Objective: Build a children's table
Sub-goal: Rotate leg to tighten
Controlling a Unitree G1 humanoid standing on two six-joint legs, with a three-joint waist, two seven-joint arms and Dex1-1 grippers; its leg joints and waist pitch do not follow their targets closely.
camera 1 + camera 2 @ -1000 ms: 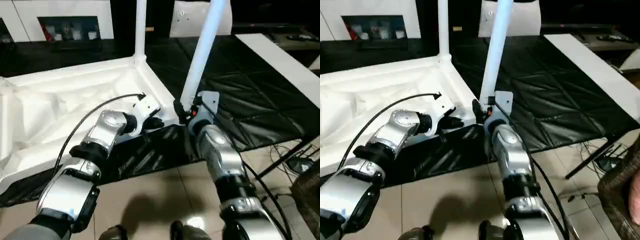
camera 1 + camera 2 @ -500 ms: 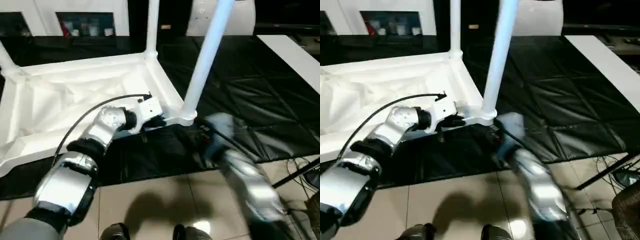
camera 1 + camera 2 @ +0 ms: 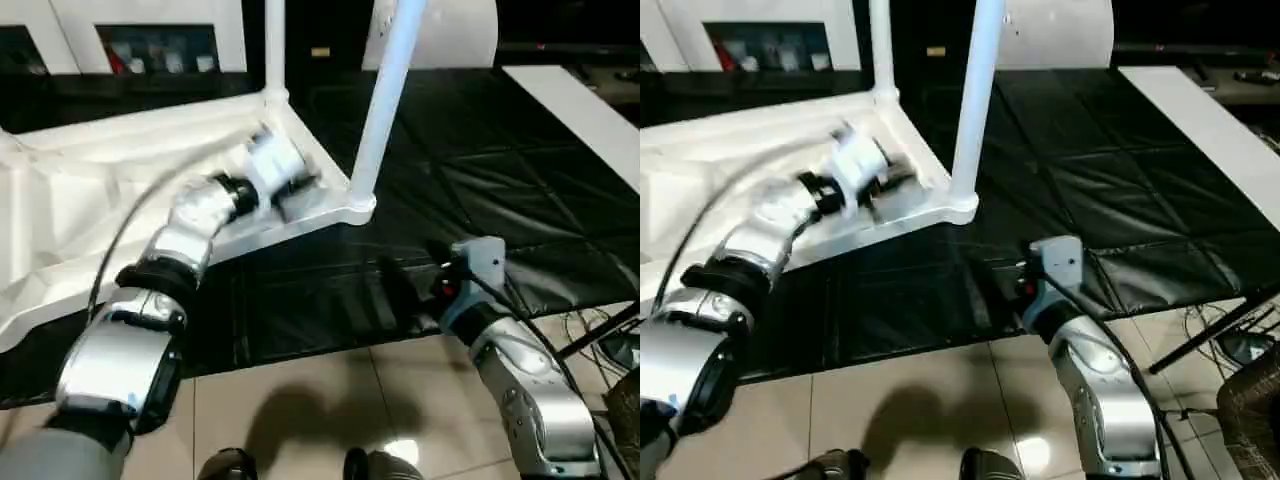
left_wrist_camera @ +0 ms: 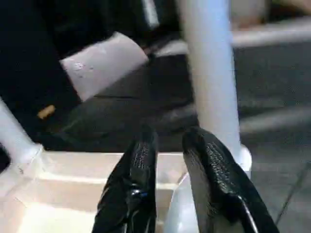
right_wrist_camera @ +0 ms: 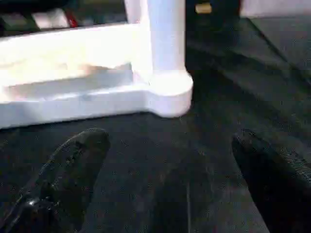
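While the white tabletop (image 3: 120, 190) lies underside up on the black padded mat (image 3: 480, 200), the left gripper (image 4: 167, 160) hovers over its near edge, fingers a narrow gap apart and grasping nothing, just beside the corner socket. One leg (image 3: 272, 45) stands upright in the far corner socket; a second leg (image 3: 385, 90) rises, slightly tilted, from the near right corner socket (image 3: 358, 207). Further right, the right gripper (image 5: 170, 179) sits low over the mat, apart from that socket, its fingers (image 5: 73, 160) spread wide and empty. A flat white strip (image 3: 580, 110) lies at the mat's right.
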